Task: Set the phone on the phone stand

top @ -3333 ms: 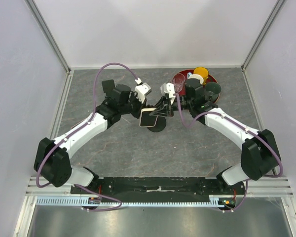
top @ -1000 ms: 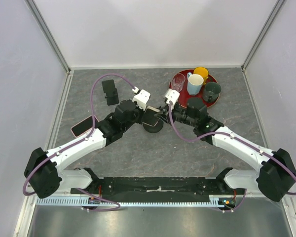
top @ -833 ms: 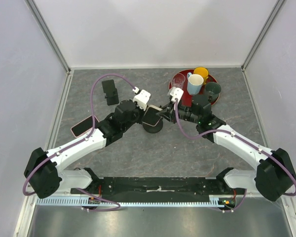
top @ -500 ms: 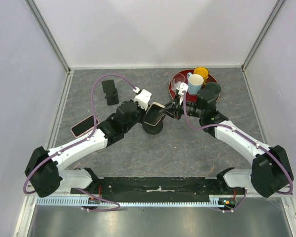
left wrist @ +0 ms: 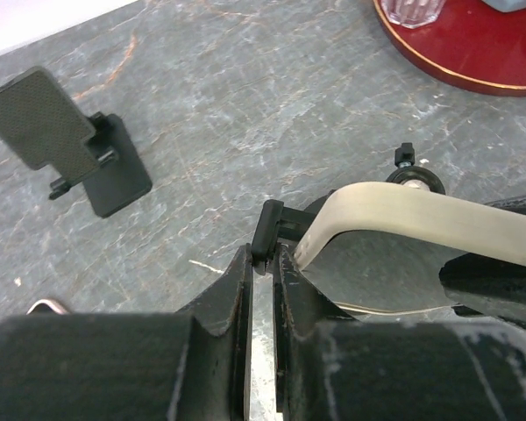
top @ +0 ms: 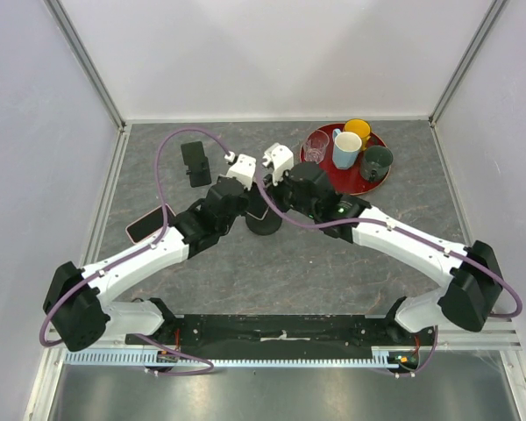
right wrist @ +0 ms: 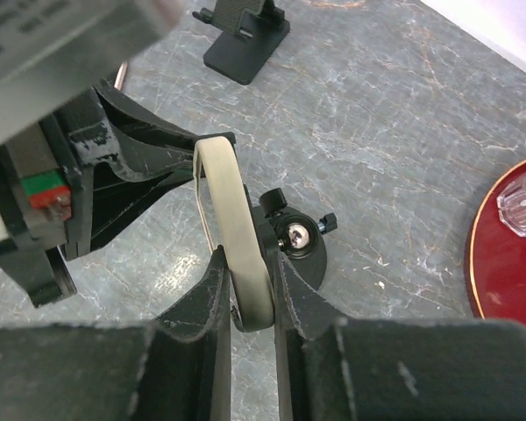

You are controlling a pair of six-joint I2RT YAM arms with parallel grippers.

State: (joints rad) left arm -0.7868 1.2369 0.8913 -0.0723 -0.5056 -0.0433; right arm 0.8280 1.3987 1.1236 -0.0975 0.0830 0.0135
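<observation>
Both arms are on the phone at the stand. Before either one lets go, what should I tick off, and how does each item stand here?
1. Right fingers clamped on the phone: ok.
2. Left fingers shut on a small black tab at the phone's corner: ok. Whether that tab belongs to the stand: cannot tell.
3. Phone directly over the round-based stand: ok.
4. Phone seated in the stand's holder: cannot tell, the contact is hidden.
5. Right arm's clearance from the red tray: ok, the hand is well above the tray's height.
6. Spare stand and pink phone lying apart from the work spot: ok.
</observation>
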